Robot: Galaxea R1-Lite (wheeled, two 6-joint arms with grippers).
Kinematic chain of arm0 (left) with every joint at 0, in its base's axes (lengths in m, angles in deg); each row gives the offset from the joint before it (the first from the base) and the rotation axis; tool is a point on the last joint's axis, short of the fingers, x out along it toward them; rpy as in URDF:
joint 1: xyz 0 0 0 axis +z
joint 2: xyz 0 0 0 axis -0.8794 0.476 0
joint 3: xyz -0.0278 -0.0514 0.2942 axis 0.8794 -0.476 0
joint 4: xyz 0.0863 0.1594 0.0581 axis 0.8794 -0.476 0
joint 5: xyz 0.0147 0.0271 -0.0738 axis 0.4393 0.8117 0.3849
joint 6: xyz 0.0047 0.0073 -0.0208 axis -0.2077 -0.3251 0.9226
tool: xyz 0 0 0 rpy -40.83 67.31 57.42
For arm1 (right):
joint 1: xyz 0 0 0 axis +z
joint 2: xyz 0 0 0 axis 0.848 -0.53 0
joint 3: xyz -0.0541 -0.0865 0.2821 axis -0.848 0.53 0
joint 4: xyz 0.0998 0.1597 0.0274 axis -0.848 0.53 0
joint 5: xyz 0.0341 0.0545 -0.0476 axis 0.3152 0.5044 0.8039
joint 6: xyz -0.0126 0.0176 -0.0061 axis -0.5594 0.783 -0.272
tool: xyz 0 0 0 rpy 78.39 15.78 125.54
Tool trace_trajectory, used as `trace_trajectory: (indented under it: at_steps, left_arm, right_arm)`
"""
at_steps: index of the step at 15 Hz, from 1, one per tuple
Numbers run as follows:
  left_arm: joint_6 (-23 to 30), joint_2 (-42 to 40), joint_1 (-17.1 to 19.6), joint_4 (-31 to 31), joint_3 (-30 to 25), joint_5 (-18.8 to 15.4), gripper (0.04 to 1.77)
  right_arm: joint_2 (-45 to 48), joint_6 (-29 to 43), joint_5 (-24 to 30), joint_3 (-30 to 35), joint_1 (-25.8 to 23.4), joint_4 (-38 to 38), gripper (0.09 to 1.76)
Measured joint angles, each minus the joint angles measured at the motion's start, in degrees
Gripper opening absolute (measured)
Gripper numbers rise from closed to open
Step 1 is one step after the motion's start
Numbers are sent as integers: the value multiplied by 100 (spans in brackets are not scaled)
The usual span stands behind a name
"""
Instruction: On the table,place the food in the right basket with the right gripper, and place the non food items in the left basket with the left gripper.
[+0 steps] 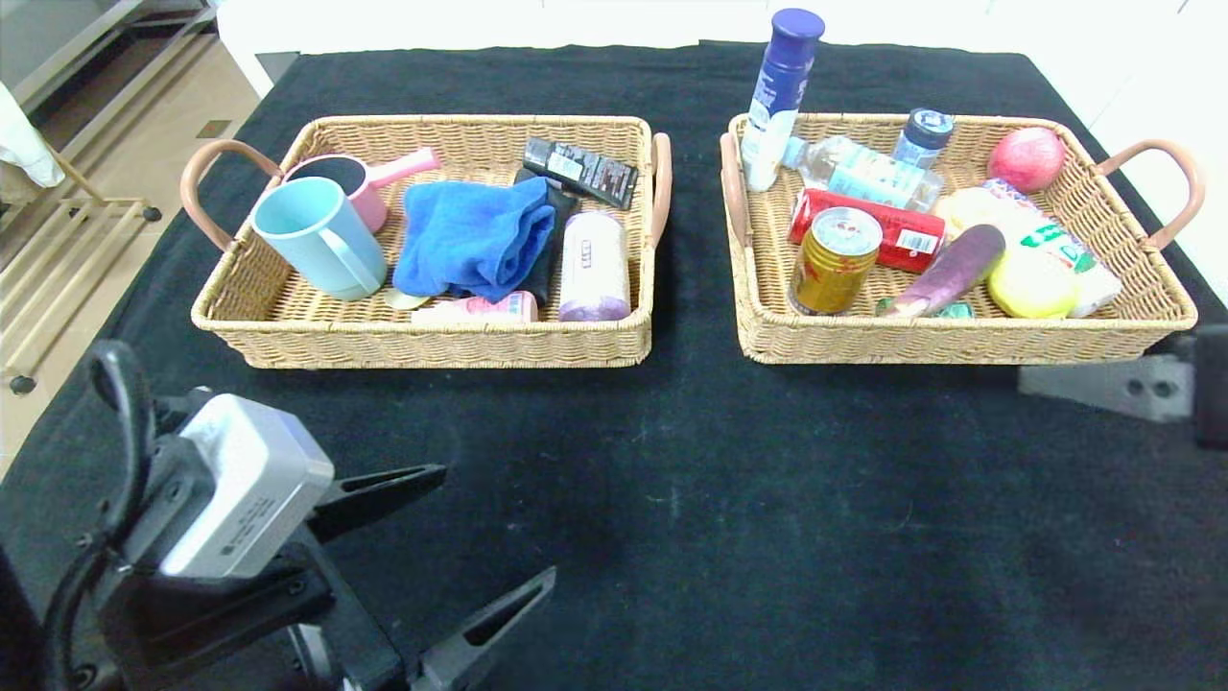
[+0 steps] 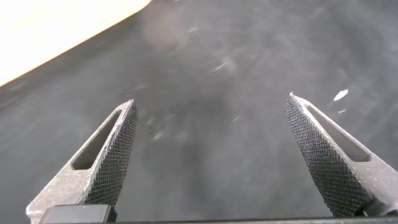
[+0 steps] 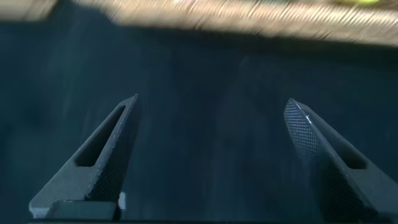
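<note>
Both sets of jaws are held wide apart with nothing between them. Mostly black cloth is seen under the left gripper (image 2: 208,155) in its wrist view, and it is parked low at the near left of the table (image 1: 672,537). Only a grey part of the right arm is shown at the right edge of the head view, just in front of the right basket (image 1: 959,341); in its own wrist view the right gripper (image 3: 208,155) is pointed at bare cloth with wicker beyond.

The 2 baskets appear filled: cups, a blue cloth (image 1: 475,235) and other non-food lie in the left basket (image 1: 432,341); a can (image 1: 833,259), an eggplant (image 1: 950,271) and an apple (image 1: 1026,158) lie in the right one. No item is seen loose on the cloth, so the sorting is judged finished.

A risk is judged from the right arm's nearness to the wicker rim: a careless retreat could snag it and drag the basket.
</note>
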Motion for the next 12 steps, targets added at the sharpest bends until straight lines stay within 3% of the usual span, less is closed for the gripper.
trace_trajectory:
  at_steps: [3,6,9,12]
  left_arm:
    - [2,-711,336,-1221,96,230,172]
    - [-13,-1703,1014,-3177,551,179,172]
    - [-72,-2610,2054,-4707,1320,-413,172]
    - [-240,-3293,2966,-6053,2206,-1045,172]
  right_arm:
    - [1061,-528,382,702,2,165,169]
    - [2089,-705,467,884,140,1083,170]
    - [2988,-741,539,658,367,2114,170]
    - [3682,-744,613,134,227,3145,170]
